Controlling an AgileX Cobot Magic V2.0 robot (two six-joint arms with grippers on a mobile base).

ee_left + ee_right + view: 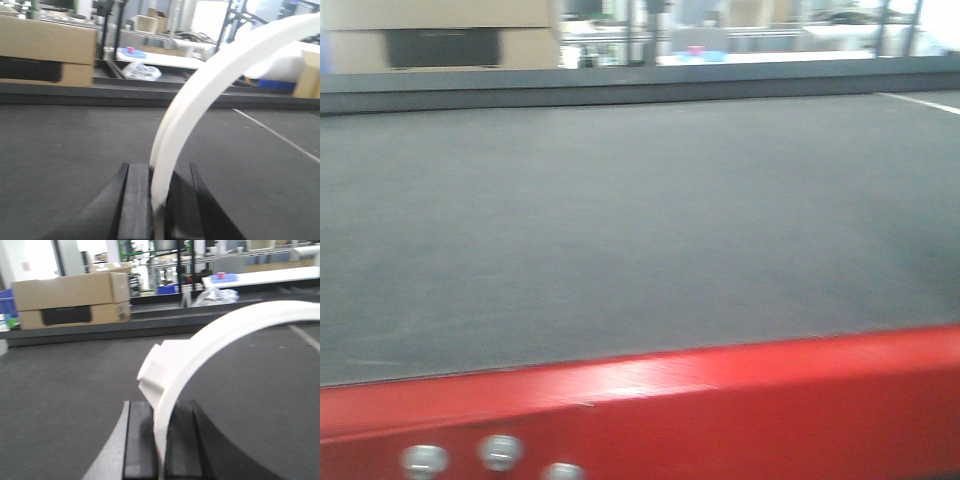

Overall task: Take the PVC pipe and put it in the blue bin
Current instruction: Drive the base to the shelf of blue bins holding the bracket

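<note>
A cardboard box (pixel 70 302) (contents hidden) sits beyond the grey mat (pixel 620 220); left gripper (pixel 159 172) and right gripper (pixel 161 410) are each clamped on a curved white PVC pipe (pixel 200 92) arching over that mat

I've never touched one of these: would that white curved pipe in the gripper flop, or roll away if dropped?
Probably stiff: the PVC pipe holds its arc above the left gripper without sagging. Likely light, since a small pinch seems to carry it. Being curved, it might rock rather than roll on the mat.
</note>
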